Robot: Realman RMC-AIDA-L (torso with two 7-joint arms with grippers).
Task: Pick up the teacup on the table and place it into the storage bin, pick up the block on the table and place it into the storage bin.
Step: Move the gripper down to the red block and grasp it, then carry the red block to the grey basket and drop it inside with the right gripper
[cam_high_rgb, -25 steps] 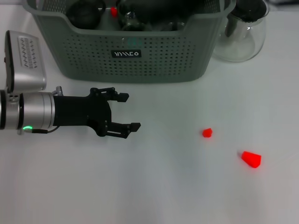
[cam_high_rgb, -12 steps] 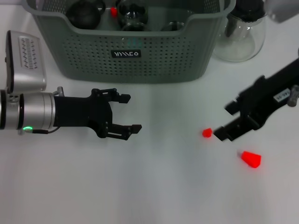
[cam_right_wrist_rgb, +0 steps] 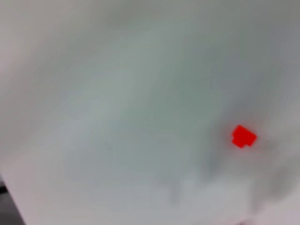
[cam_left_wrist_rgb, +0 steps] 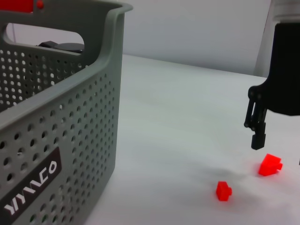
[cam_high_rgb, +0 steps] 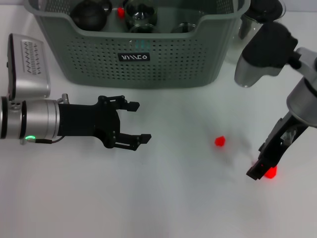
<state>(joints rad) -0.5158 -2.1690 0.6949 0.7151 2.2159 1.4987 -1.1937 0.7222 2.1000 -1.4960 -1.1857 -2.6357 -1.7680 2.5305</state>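
Grey-green perforated storage bin (cam_high_rgb: pixel 138 49) at 12 o'clock on the white table (cam_high_rgb: pixel 178 198), black label with white lettering facing forward, dark round teapots (cam_high_rgb: pixel 89 12) and glassware inside, a small red piece among them. Left gripper (cam_high_rgb: pixel 134 121) lying low at 9 o'clock, just in front of the bin, jaws spread wide and pinching nothing, pointing toward 3 o'clock. Silver perforated device (cam_high_rgb: pixel 29 67) beside the bin at 10 o'clock. Two red blocks out at 4 o'clock: smaller red block (cam_high_rgb: pixel 220 141) alone on bare table, larger red block (cam_high_rgb: pixel 270 172) farther toward 4 o'clock, well apart from the bin. Right gripper (cam_high_rgb: pixel 260 166) reaching down at 4 o'clock, one dark fingertip just beside or touching the larger block; its jaws stand open. From the left wrist, same dark finger hanging right above the larger block (cam_left_wrist_rgb: pixel 270 165), smaller one (cam_left_wrist_rgb: pixel 223 191) nearer. Clear glass teapot (cam_high_rgb: pixel 257 15) at 1 o'clock, partly hidden behind the right arm
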